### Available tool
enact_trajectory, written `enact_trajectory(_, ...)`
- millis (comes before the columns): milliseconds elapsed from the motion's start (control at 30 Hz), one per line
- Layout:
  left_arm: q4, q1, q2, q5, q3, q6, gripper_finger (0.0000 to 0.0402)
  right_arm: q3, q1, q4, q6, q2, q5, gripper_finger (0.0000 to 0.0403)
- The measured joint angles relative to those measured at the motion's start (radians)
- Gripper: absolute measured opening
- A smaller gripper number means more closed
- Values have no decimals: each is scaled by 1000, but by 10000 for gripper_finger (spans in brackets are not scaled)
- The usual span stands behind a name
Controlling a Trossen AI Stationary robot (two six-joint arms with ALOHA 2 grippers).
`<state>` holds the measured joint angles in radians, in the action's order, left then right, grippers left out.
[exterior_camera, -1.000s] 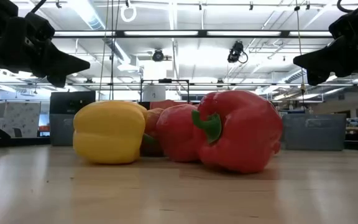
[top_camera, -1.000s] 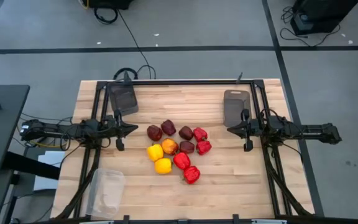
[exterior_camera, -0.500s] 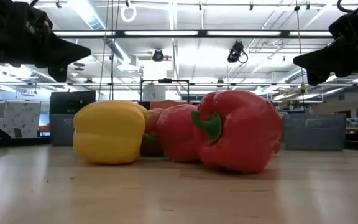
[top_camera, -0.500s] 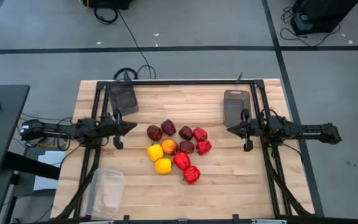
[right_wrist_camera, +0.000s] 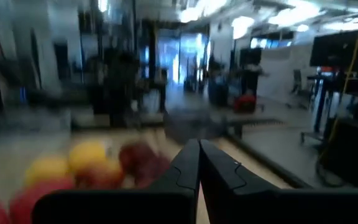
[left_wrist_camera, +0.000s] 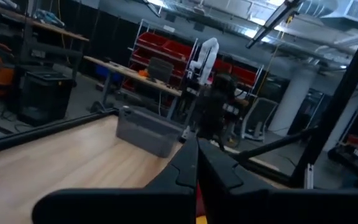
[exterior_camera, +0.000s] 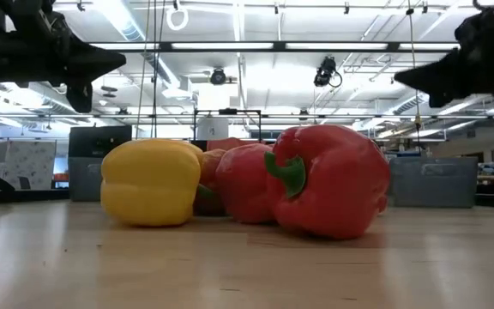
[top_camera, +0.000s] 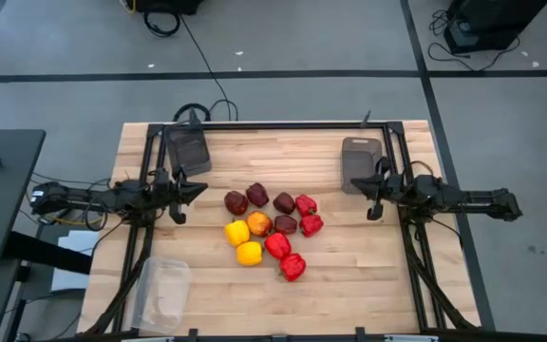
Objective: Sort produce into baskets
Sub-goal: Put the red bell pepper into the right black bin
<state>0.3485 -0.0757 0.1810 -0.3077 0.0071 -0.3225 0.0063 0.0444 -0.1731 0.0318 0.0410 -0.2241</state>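
The produce lies in a heap at the table's middle: maroon pieces (top_camera: 257,196), red pieces (top_camera: 292,267), yellow pieces (top_camera: 249,254) and one orange-yellow piece (top_camera: 259,223), all resting on the wood. In the low view a yellow piece (exterior_camera: 151,182) and a red piece (exterior_camera: 328,180) stand nearest. My left gripper (top_camera: 203,188) is shut and empty, above the table left of the heap. My right gripper (top_camera: 361,187) is shut and empty, right of the heap, beside a dark grey basket (top_camera: 360,160). Both wrist views show the fingers closed together (left_wrist_camera: 196,169) (right_wrist_camera: 199,163).
A second dark grey basket (top_camera: 189,150) stands at the far left, and a clear basket (top_camera: 163,293) at the near left corner. A dark frame (top_camera: 283,124) runs along the table's far edge and sides. Bare wood lies near the front right.
My left gripper has risen a little and shifted slightly toward the far edge, staying shut. My right gripper has drawn back toward the table's far edge, next to the dark grey basket, and risen slightly. The produce has not moved.
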Motion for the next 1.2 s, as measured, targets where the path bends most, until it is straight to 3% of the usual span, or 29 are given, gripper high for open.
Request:
enact_trajectory(100,31,0,20,-22,0,-6,12,0,0,-133,-85,0,-14,23)
enact_trajectory(267,15,0,102,-78,59,-40,28,0,6,-404,-168,1,-311,23)
enact_trajectory(333,18,0,148,-99,91,-51,43,1,6,-456,-304,1,-442,23)
enact_trajectory(400,18,0,203,-109,121,-53,61,7,6,-428,-428,7,-499,23)
enact_trajectory(633,-2,26,367,-116,236,-94,121,67,10,-172,-669,136,-303,23)
enact_trajectory(767,-139,51,442,-113,344,-175,140,166,21,-5,-795,284,-247,23)
enact_trajectory(933,-352,72,526,-60,515,-180,156,393,42,183,-736,531,-226,21)
enact_trajectory(1067,-508,88,574,-60,647,-168,166,648,83,445,-645,761,-157,15)
enact_trajectory(1200,-635,104,605,-58,749,-156,175,847,133,695,-814,986,-52,20)
